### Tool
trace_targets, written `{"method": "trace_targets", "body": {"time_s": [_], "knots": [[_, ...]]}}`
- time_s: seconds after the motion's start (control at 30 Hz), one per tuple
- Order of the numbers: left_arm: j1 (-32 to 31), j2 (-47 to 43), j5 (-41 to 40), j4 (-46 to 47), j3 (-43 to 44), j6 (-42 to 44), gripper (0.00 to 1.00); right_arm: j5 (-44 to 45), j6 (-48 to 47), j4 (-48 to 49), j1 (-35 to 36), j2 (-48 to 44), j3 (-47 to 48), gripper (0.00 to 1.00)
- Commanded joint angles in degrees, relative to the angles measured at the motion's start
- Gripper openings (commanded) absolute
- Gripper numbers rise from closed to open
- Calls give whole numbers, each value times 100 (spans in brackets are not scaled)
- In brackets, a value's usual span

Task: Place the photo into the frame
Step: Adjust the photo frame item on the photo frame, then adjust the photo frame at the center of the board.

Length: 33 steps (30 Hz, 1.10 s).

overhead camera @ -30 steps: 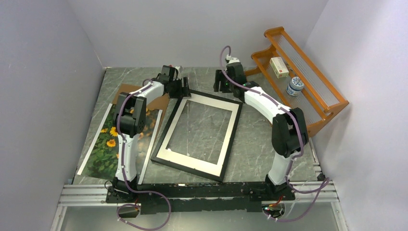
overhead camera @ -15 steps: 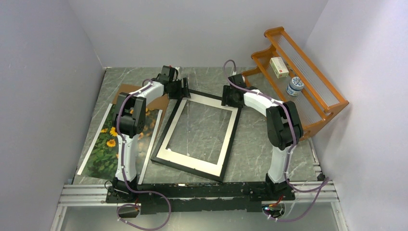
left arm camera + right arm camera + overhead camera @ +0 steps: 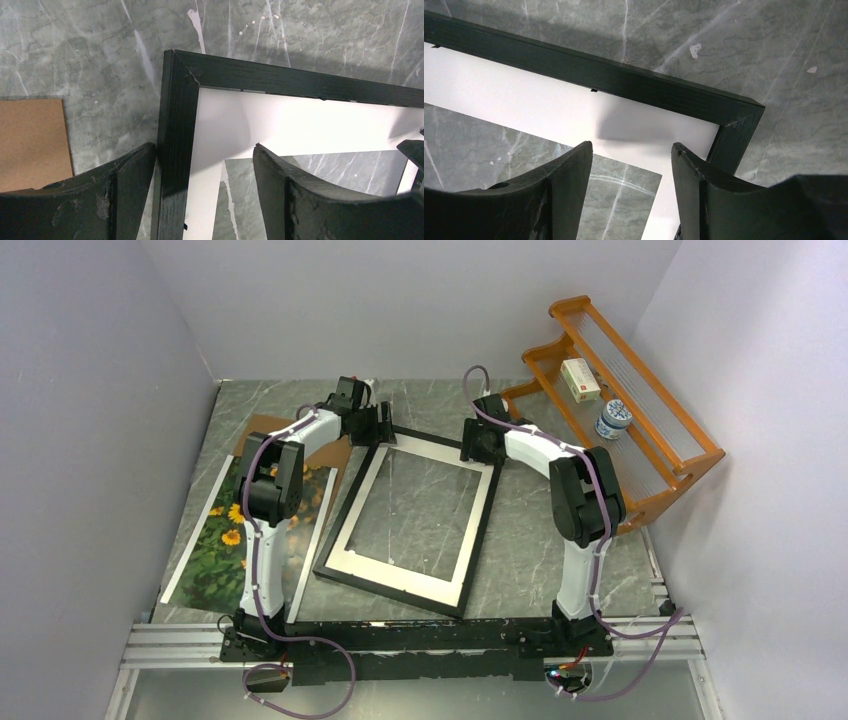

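Grey marbled tabletop (image 3: 540, 540) between pale lilac walls (image 3: 100, 390) fills the overhead view. The frame (image 3: 390, 592) lies flat at its middle, long axis running near to far with a slight tilt. The photo (image 3: 215, 550) lies flat just left of it, partly under the left arm (image 3: 257, 570), its long axis roughly parallel to the frame's. A brown backing board (image 3: 262, 430) shows beyond it. The left gripper (image 3: 378, 425) sits at the frame's far left corner and the right gripper (image 3: 478, 445) at the far right one. So the photo lies back toward the near left, well apart from both, and the left arm looks the nearer (a judgement from how things lie).

From the left wrist, the fingers (image 3: 132, 185) stand apart astride the frame's left rail — one just outside it, the other over the white mat (image 3: 260, 120). Nothing is clamped.

From the right wrist, the fingers (image 3: 569, 190) are likewise apart, poised over the mat just inside the far right corner — holding nothing.
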Motion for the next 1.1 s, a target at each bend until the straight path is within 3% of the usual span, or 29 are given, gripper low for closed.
{"method": "trace_targets", "body": {"time_s": [0.0,0.4,0.6,0.73,1.07], "knots": [[-17,-219,-95,-305,14,-12,77,-14,95,178,-13,-432,-30,62],[-17,-1199,-484,-695,-247,-17,80,489,380,96,-110,-2089,-999,64],[-17,-2295,-557,-858,-1254,-503,80,454,376,-188,-111,-2924,-1870,65],[-25,-3198,-924,-1502,-2006,-1155,80,124,457,-263,-118,-3580,-2446,65],[-57,-5887,-858,-2565,-4670,-2663,82,-440,808,25,-117,-4768,-3786,70]]}}
